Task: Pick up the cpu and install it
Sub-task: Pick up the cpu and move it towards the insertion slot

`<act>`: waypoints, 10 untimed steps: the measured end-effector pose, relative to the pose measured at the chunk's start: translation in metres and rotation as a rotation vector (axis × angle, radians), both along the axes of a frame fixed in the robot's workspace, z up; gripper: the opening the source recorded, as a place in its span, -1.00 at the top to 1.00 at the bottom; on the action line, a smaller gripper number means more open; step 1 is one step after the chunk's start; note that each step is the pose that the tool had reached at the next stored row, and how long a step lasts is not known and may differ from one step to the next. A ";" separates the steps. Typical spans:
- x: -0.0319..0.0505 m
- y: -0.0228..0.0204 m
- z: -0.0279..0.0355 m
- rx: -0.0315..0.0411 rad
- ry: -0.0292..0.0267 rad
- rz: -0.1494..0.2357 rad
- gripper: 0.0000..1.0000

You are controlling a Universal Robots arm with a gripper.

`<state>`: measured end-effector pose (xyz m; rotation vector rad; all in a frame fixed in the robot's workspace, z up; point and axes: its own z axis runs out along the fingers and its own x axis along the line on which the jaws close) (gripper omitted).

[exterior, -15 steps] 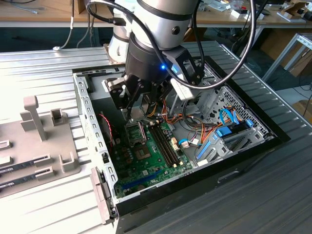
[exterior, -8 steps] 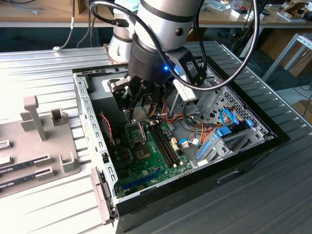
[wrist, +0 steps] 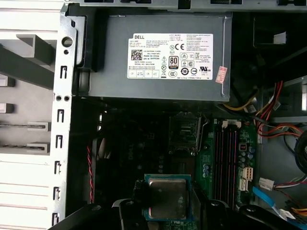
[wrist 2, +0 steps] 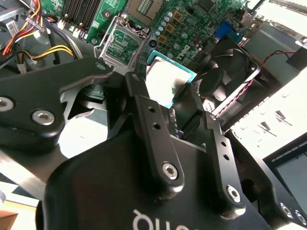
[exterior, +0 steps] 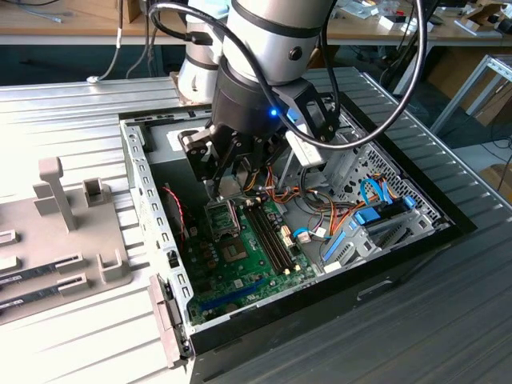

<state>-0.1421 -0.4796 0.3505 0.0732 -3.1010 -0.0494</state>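
Observation:
My gripper (wrist 2: 165, 93) is shut on the cpu (wrist 2: 164, 79), a flat square chip with a green rim and a dull silver lid, held by two opposite edges between the black fingers (wrist 2: 144, 103). In the first wrist view the cpu (wrist: 167, 196) hangs above the motherboard, a little short of the open socket (wrist: 183, 132). The socket (wrist 2: 120, 43) has its metal frame swung open beside a bare tan bed. In the exterior view the gripper (exterior: 224, 182) is inside the open computer case, just above the socket (exterior: 222, 218).
A grey power-supply box (wrist: 153, 52) sits behind the socket. Memory slots (exterior: 268, 232) run beside it, with coloured cables (exterior: 320, 212) further to the exterior view's right. A black fan (wrist 2: 225, 62) is close to the cpu. A grey fixture (exterior: 64, 208) lies outside the case wall (exterior: 144, 200).

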 end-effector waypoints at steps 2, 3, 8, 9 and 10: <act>0.0003 -0.0001 -0.0002 0.0000 0.0000 0.000 0.05; 0.0006 -0.0002 -0.0003 0.0000 0.0000 0.000 0.05; 0.0015 -0.0005 -0.0006 0.0000 0.0000 0.000 0.05; 0.0016 -0.0006 -0.0006 0.0000 0.0000 0.000 0.05; 0.0019 -0.0007 -0.0007 0.0000 0.0000 0.000 0.05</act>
